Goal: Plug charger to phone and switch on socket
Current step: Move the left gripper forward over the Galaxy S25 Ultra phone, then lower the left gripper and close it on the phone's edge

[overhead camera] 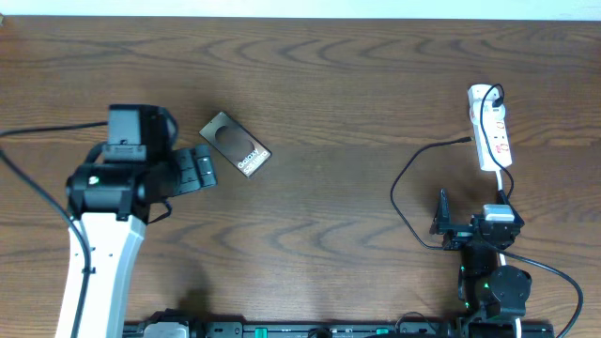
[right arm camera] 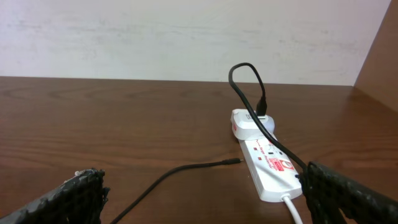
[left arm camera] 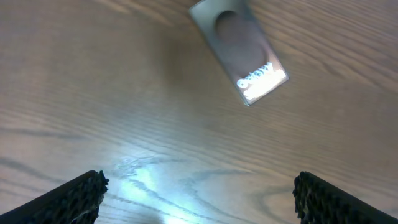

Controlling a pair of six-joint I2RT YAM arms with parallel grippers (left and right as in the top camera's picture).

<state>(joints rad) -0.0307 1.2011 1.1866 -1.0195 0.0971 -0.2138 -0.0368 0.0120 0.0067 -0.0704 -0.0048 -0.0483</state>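
Brown wood with a dark grain made the tabletop (overhead camera: pixel 329 75), and all the things lay on it. The phone (overhead camera: pixel 236 146) lay flat in the left half, turned diagonally, with its white lettering at the end that pointed near and right. The left tool (left arm camera: pixel 199 182) hovered just beside the phone, on its left and near side, with its two black fingers (left arm camera: pixel 78 199) spread wide. Nothing was between them, and in the left wrist view the phone was in front of the fingers, apart from them.

The socket (overhead camera: pixel 492 127) lay at the far right, a white strip with its length running from far to near. The white plug (right arm camera: pixel 262 104) of the charger (right arm camera: pixel 186 169) sat in the far end of the socket. From there the thin black cable made a loop upward and then crossed over the white strip. The small connector tip (right arm camera: pixel 238 162) rested on the wood just left of the socket, not touching it, and well apart from the phone. Behind the tip the cable curved in a wide bow to the left and then came back near, toward the right arm.

The right tool (right arm camera: pixel 202 177) stood near the right edge, on the near side of the socket. Its fingers were spread wide too and held nothing. A white cable (right arm camera: pixel 292 208) left the near end of the socket.
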